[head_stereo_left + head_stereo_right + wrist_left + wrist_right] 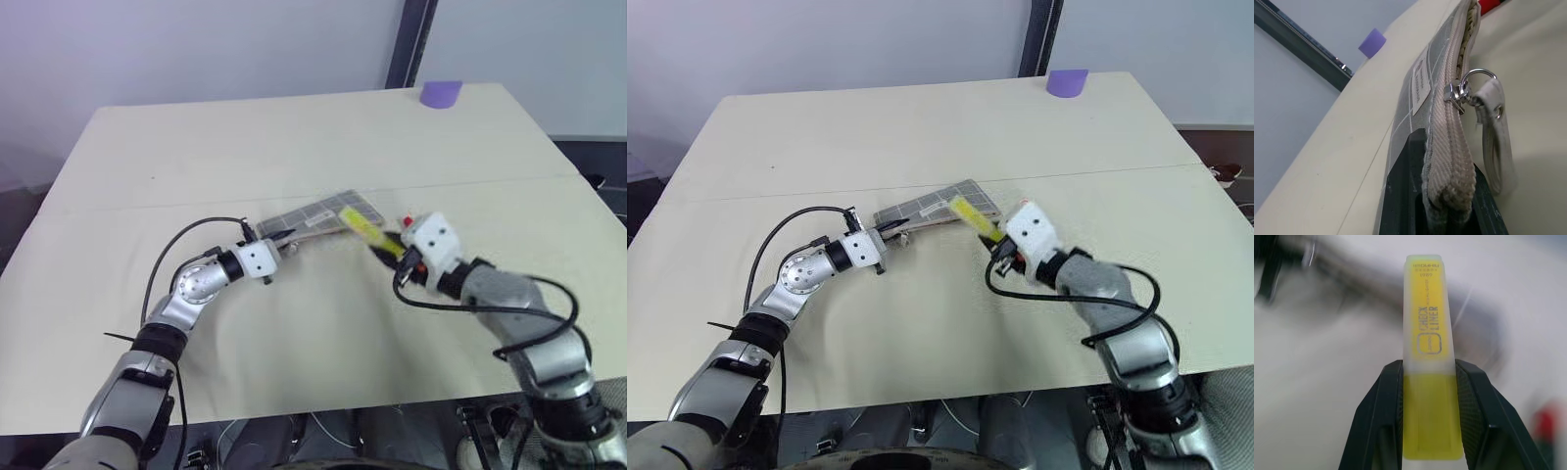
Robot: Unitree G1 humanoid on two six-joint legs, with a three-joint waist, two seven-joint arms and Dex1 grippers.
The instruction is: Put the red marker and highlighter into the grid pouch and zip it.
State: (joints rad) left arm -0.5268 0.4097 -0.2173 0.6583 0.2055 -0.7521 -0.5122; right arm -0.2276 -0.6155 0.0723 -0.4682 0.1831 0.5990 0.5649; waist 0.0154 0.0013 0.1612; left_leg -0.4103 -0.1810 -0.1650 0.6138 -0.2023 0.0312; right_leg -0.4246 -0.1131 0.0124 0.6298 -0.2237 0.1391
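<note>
Yellow highlighter [1427,357] lifted, grey grid pouch [318,217] unzipped, tilted

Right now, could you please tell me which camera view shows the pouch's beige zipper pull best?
The left wrist view: the beige zipper pull hangs on its metal ring beside the grey grid-patterned fabric pouch. In both eye views the pouch is small and the pull cannot be made out.

table [294,127] – cream, seam across | wall [196,49] – pale grey | dark post [409,44]

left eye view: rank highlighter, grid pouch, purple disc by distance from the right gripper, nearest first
1. highlighter, held between the right gripper's fingers.
2. grid pouch, just beyond, toward the robot's left, its end clamped by the left gripper.
3. purple disc, at the table's far edge.
</note>
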